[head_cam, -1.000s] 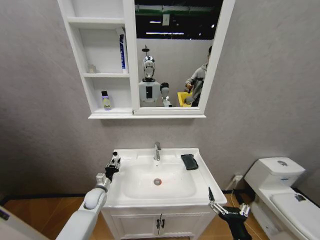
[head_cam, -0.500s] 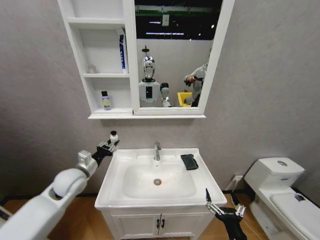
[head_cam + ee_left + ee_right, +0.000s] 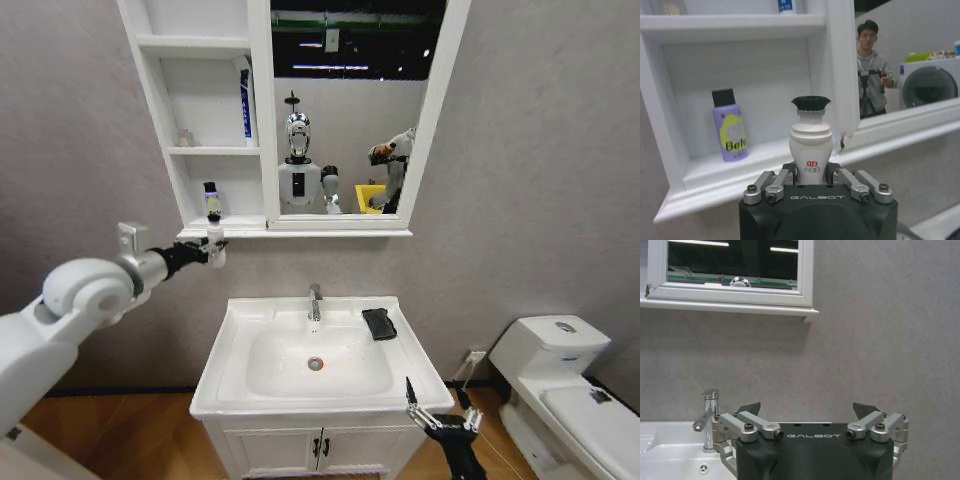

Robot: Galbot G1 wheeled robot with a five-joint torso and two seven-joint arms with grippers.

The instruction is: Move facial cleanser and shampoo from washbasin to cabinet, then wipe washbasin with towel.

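Observation:
My left gripper point(image 3: 214, 248) is shut on a small white bottle point(image 3: 214, 238) with a black cap, held upright just in front of the lower edge of the cabinet point(image 3: 160, 95). In the left wrist view the bottle point(image 3: 811, 137) rises from the left gripper point(image 3: 811, 176) before the bottom shelf point(image 3: 740, 167). A purple bottle point(image 3: 730, 127) with a black cap stands on that shelf point(image 3: 211, 200). The black towel point(image 3: 378, 323) lies on the washbasin's point(image 3: 225, 350) right rim. My right gripper point(image 3: 437, 400) hangs open by the basin's front right corner, holding nothing point(image 3: 807, 409).
A blue and white tube point(image 3: 244, 100) leans in the cabinet's middle compartment. The mirror point(image 3: 345, 110) adjoins the shelves. A chrome tap point(image 3: 314, 300) stands at the basin's back. A white toilet point(image 3: 555, 370) is at the right, and a two-door cupboard point(image 3: 320, 450) sits below the basin.
My left arm has lifted the white bottle from beside the basin's left rim up to the cabinet's bottom shelf. The right gripper has shifted slightly left.

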